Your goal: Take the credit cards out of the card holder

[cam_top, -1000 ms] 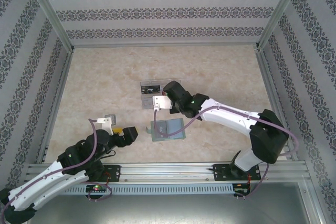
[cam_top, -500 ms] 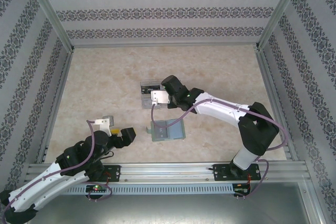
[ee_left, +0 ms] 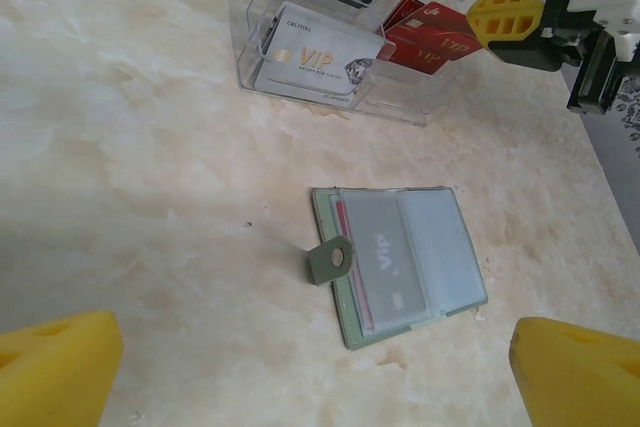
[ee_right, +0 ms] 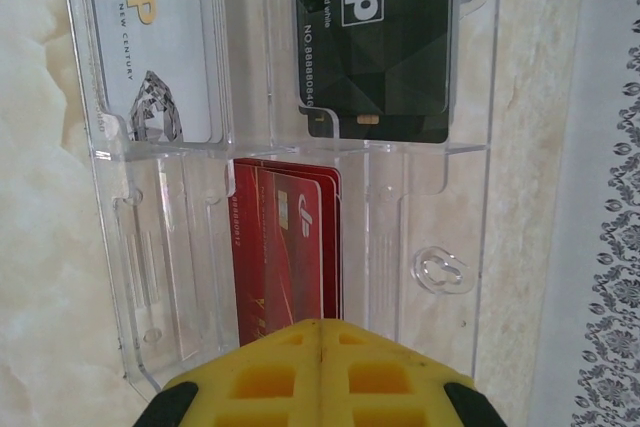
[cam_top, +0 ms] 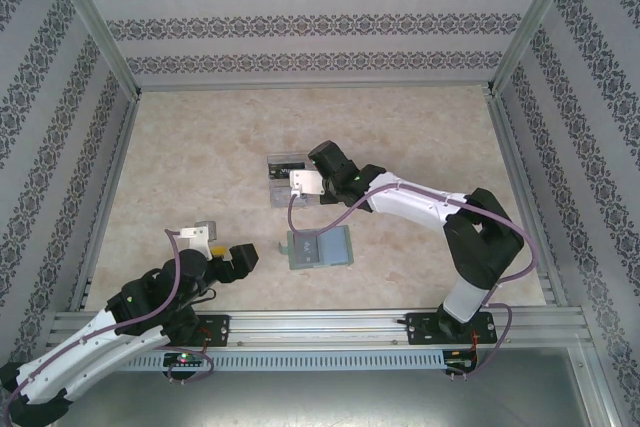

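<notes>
On the marbled beige table [cam_top: 200, 147], the clear plastic divided tray [ee_right: 440, 217] already holds red plastic credit cards [ee_right: 285, 247]. My right gripper [ee_right: 320, 332] is pinched shut just over them; whether it grips one I cannot tell. The flat grey-green folding card holder [ee_left: 400, 257] lies open nearer me, long axis left to right, clasp tab at its left edge, with a grey-looking VIP card inside and a red edge showing beside it. My left gripper [ee_left: 310, 377] hangs wide open near it.
</notes>
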